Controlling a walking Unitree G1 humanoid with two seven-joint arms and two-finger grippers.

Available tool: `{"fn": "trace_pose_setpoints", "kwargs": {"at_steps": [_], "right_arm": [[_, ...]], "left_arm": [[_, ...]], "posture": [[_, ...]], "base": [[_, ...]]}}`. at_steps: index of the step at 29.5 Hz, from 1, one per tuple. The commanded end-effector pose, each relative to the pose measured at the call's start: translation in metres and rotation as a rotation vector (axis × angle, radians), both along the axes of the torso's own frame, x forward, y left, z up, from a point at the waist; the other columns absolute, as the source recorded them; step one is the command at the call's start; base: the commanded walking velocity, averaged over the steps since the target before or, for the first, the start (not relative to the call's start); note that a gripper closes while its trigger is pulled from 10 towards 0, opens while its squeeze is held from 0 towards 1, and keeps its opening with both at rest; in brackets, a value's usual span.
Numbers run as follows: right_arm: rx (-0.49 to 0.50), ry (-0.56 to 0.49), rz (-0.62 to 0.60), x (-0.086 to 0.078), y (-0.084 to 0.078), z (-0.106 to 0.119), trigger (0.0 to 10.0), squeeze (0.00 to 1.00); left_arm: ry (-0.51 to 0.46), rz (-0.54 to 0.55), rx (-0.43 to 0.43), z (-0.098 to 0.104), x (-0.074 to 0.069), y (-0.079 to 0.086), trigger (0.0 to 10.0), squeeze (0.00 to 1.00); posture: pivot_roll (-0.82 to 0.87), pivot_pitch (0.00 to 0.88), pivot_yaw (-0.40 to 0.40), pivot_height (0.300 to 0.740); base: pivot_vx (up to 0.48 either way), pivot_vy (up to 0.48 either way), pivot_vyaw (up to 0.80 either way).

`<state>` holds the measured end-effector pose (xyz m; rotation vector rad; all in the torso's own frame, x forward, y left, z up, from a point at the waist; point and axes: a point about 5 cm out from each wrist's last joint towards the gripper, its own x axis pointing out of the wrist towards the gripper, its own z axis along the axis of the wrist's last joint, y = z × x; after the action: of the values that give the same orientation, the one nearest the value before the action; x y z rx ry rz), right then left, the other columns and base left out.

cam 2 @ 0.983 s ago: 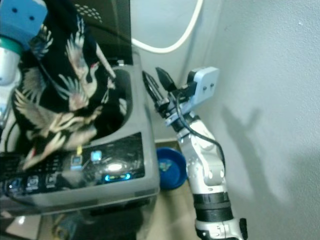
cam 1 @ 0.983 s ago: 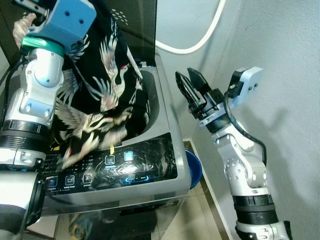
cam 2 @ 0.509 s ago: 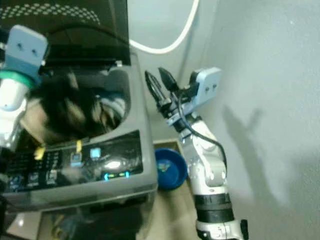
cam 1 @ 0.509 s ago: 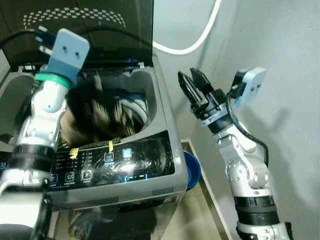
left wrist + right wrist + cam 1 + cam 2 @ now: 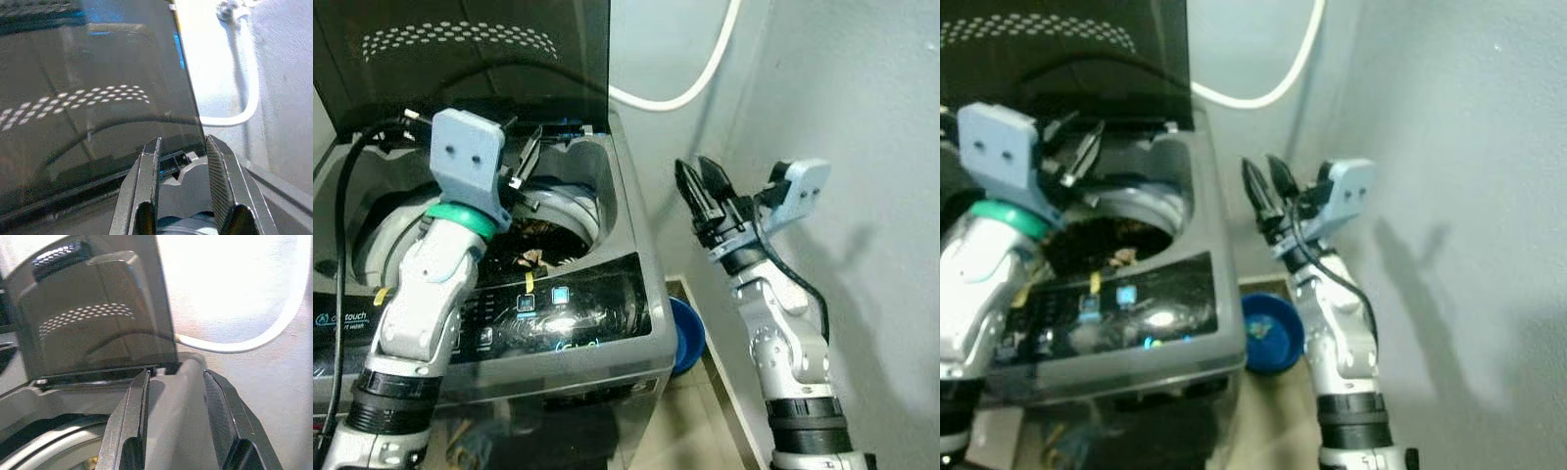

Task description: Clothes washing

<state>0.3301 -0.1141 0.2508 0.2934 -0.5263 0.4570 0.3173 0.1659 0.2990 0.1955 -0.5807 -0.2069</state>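
Grey walls close in around a top-loading washing machine (image 5: 607,294) pushed into the corner, with a white hose (image 5: 705,69) looping on the wall behind it.

Start at your left gripper (image 5: 522,166): its two black fingers are spread apart and hold nothing, poised above the rim of the drum opening and pointing toward the raised dark lid (image 5: 470,49). Your right gripper (image 5: 703,191) is also parted and empty, held up in the air just beside the machine's right edge, between it and the wall.

Below the left fingers, the dark patterned clothes (image 5: 533,250) lie down in the drum (image 5: 573,208), well under the rim; you can make out pale markings on the fabric but not how many pieces there are.

Outward from there, the control panel (image 5: 548,313) glows blue along the machine's front, and a blue bowl (image 5: 690,333) sits on the floor beside the machine.

By my reading, loading is done. What looks left for you is to bring the lid down and set a cycle on the panel; whether detergent has gone in cannot be told.
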Motion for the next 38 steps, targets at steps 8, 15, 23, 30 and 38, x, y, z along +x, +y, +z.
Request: {"fn": "trace_pose_setpoints", "kwargs": {"at_steps": [8,15,23,30,38], "right_arm": [[0.005,0.029,-0.030,0.002,0.004,-0.011,10.0,0.00],[0.002,0.023,-0.036,0.003,0.004,-0.012,10.0,0.00],[0.001,0.026,-0.042,0.002,0.004,-0.014,10.0,0.00],[0.002,0.027,-0.046,0.002,0.003,-0.015,10.0,0.00],[0.002,0.028,-0.048,0.002,0.003,-0.015,10.0,0.00]], "left_arm": [[0.046,0.086,-0.059,-0.001,-0.007,0.016,10.0,0.00],[0.050,0.114,-0.060,0.002,-0.007,0.019,10.0,0.00],[0.057,0.127,-0.054,0.004,-0.007,0.020,10.0,0.00],[0.065,0.139,-0.052,0.004,-0.006,0.022,10.0,0.00],[0.067,0.144,-0.049,0.005,-0.005,0.023,10.0,0.00]], "posture": [[0.10,0.074,0.012,0.740],[0.09,0.071,0.017,0.740],[0.09,0.074,0.022,0.740],[0.09,0.077,0.025,0.740],[0.09,0.078,0.027,0.740]], "base": [[0.000,0.000,0.00],[-0.194,0.000,0.00],[-0.309,0.000,0.00],[-0.328,0.000,0.00],[-0.337,0.000,0.00]]}}
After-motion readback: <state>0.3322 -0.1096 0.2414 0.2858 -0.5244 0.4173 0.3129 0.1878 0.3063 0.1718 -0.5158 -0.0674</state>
